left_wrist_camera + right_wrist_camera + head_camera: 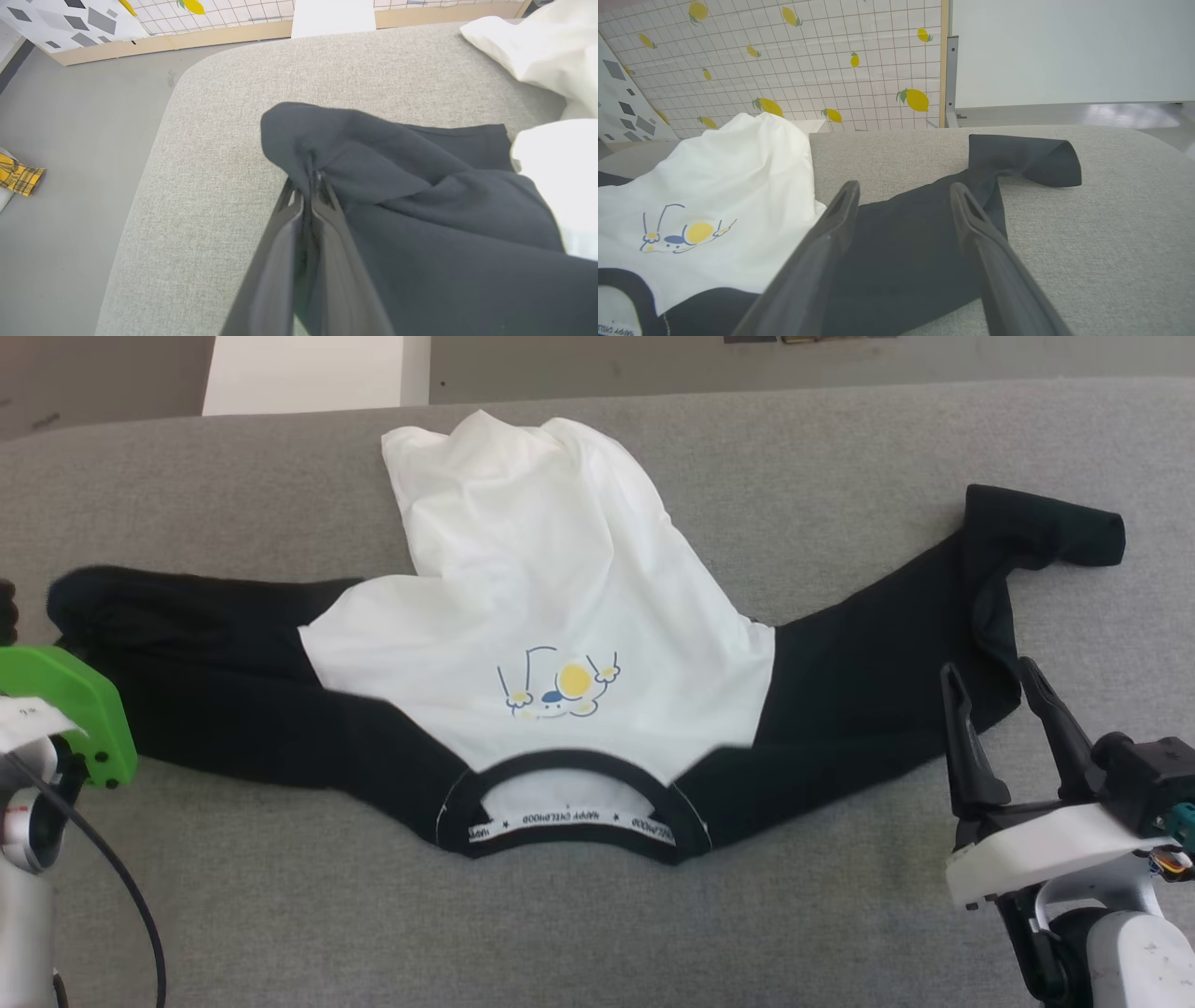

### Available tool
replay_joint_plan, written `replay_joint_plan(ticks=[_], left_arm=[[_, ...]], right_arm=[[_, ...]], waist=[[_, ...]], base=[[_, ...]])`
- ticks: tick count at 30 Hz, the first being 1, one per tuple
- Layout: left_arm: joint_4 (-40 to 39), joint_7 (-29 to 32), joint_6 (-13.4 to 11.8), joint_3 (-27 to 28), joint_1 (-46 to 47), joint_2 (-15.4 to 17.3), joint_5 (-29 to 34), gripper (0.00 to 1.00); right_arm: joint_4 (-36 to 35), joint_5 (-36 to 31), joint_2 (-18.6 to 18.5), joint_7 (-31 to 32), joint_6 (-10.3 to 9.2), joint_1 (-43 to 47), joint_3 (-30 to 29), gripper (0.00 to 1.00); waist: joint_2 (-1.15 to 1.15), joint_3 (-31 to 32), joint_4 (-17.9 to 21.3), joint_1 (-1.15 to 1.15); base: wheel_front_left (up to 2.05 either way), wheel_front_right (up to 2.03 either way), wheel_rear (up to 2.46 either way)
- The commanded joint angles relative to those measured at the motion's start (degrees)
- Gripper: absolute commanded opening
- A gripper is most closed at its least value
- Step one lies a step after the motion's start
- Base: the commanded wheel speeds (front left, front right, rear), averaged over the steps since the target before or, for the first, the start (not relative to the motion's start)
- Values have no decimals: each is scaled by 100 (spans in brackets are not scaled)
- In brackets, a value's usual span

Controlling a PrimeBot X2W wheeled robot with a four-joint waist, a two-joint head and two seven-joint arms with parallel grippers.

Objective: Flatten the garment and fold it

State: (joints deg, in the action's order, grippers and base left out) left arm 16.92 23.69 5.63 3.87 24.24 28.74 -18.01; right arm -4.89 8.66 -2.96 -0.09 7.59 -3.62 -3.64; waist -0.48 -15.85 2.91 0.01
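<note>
A: What is concealed at the left gripper (310, 181)?
B: Its fingertips are buried in a pucker of the black sleeve (373, 154) of the garment (551, 60); how much cloth is pinched cannot be told; in the head view the fingers are mostly cut off by the left edge, beside a green mount (70, 705).
A: And the garment itself?
B: The white body (523, 551) is bunched at its far end, so the hem cannot be traced; the right cuff (1074, 532) is doubled over and its opening is hidden; the neckband lettering (569, 817) is too small to be read with certainty.
A: Anything on the floor (70, 140)?
B: A yellow plaid thing (21, 179) is cut by the left edge; what it is cannot be told.
</note>
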Motion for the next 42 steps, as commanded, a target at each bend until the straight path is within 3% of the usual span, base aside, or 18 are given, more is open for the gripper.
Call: replay_joint_plan(ticks=[1, 3, 4, 5, 6, 14, 21, 28, 42], left_arm=[[153, -27, -42, 15, 121, 21, 45, 0], [365, 53, -91, 40, 182, -48, -42, 0], [435, 96, -107, 42, 187, -86, -81, 38], [497, 144, -117, 38, 179, -134, -127, 91], [529, 155, -124, 33, 158, -169, -152, 100], [671, -497, -244, 256, -271, -515, -436, 100], [-160, -1232, -610, 416, -1065, -1315, -680, 100], [-855, -1067, -834, 133, -1710, -1962, -805, 100], [2, -312, -1444, -13, -1220, -1944, -613, 100]], right_arm=[[-37, 64, 8, -52, -10, -105, 38, 100], [-33, 69, 8, -54, -10, -131, 75, 100], [-31, 70, 8, -54, -10, -138, 89, 100], [-32, 74, 8, -51, -10, -142, 98, 100], [-35, 78, 8, -49, -10, -141, 97, 100], [-70, 63, 8, -12, -10, -32, 20, 100], [-153, 80, 8, 51, -10, 140, 39, 100], [-261, 106, 8, 94, -10, 242, 14, 100], [-286, 190, 8, 45, -10, 116, 101, 100]], waist=[[46, -83, 62, -1], [46, -91, 85, -1], [46, -91, 94, -1], [46, -88, 100, -1], [46, -82, 101, -1], [46, 199, -31, -1], [46, 509, -196, -1], [46, 578, -265, -1], [46, 252, 142, -1]], base=[[0, 0, 0], [0, 0, 0], [0, 0, 0], [0, 0, 0], [0, 0, 0], [0, 0, 0], [0, 0, 0], [0, 0, 0], [0, 0, 0]])
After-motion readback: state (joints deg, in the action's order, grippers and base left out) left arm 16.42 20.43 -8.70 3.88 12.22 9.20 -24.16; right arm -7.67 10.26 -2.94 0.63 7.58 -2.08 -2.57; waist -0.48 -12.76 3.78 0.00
